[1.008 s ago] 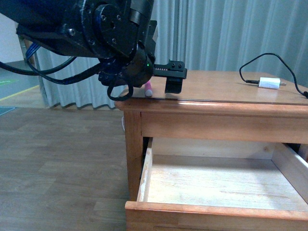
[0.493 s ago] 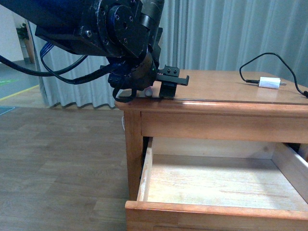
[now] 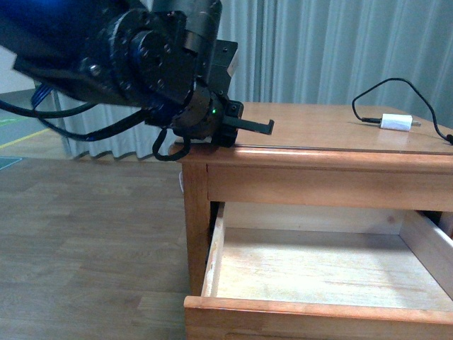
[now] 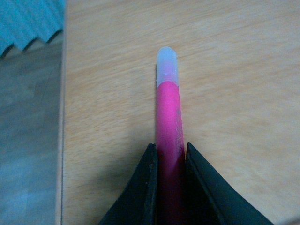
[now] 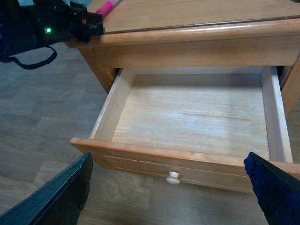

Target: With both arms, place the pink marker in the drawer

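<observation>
Grey-blue curtains hang behind a honey-coloured wooden cabinet whose top surface (image 3: 340,134) carries the work.

**State.** The left gripper (image 3: 255,126) sits at the near-left corner of the surface. Its jaws are closed onto the barrel of the pink marker (image 4: 168,117). The right gripper (image 5: 167,160) is spread wide and holds nothing, and it hangs in front of the pulled-out drawer (image 5: 140,152), which shows bare wood inside.

**Orientation.** The marker's long axis runs in line with the left gripper's fingers and roughly parallel to the surface edge beside it. The whitish cap end points away from the gripper. Whether the barrel rests on the surface or is just clear of it cannot be told.

**Procedure.**
1. Lift straight up before moving sideways, so that the cap does not drag.
2. Keep the barrel level. Only the rear part is clamped, so a tilt could let it pivot.
3. Carry it past the near edge, then lower it over the middle of the drawer floor before releasing.
</observation>
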You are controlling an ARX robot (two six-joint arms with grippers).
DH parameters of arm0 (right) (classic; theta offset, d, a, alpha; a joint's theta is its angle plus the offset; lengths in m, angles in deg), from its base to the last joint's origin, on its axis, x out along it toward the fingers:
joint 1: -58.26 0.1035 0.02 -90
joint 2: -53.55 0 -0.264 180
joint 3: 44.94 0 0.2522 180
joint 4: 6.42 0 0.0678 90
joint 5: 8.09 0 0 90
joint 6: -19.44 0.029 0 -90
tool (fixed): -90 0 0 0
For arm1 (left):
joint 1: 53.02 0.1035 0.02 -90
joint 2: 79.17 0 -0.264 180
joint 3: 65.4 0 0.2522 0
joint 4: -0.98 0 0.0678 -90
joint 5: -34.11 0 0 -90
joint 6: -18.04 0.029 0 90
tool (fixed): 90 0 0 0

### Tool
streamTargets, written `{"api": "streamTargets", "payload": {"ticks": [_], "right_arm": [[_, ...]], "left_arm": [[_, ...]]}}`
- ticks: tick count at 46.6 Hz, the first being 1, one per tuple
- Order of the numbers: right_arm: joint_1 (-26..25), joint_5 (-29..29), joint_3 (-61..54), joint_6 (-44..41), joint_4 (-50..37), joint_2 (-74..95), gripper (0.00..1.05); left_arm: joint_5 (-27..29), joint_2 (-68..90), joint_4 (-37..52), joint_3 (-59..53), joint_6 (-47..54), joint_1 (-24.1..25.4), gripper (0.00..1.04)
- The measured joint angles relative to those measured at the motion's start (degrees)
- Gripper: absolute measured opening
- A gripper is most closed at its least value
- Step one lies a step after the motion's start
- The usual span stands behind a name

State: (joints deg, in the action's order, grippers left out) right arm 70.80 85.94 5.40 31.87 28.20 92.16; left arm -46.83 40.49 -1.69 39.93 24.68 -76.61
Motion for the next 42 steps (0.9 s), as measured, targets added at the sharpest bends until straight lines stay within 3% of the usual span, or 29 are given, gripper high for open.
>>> {"api": "streamTargets", "payload": {"ticks": [6, 12, 15, 21, 27, 42], "right_arm": [[0.0, 0.0, 0.0, 0.0, 0.0, 0.0, 0.96], [0.0, -0.02, 0.0, 0.0, 0.0, 0.0, 0.96], [0.0, -0.02, 0.0, 0.0, 0.0, 0.0, 0.96], [0.0, -0.02, 0.0, 0.0, 0.0, 0.0, 0.96], [0.0, -0.04, 0.0, 0.0, 0.0, 0.0, 0.96], [0.0, -0.04, 0.0, 0.0, 0.0, 0.0, 0.96]], "left_arm": [[-13.64, -9.55, 11.54, -15.02, 10.29, -0.96, 0.15], [-25.35, -21.11, 13.55, -27.82, 19.15, -2.62, 0.15], [-28.11, -23.12, 13.81, -31.3, 22.29, -2.93, 0.15], [-28.24, -23.02, 13.88, -34.73, 26.16, -3.1, 0.15], [-23.8, -18.64, 18.6, -35.95, 29.73, -3.82, 0.15], [-15.17, -3.63, 25.4, -30.71, 25.35, -6.16, 0.15]]}}
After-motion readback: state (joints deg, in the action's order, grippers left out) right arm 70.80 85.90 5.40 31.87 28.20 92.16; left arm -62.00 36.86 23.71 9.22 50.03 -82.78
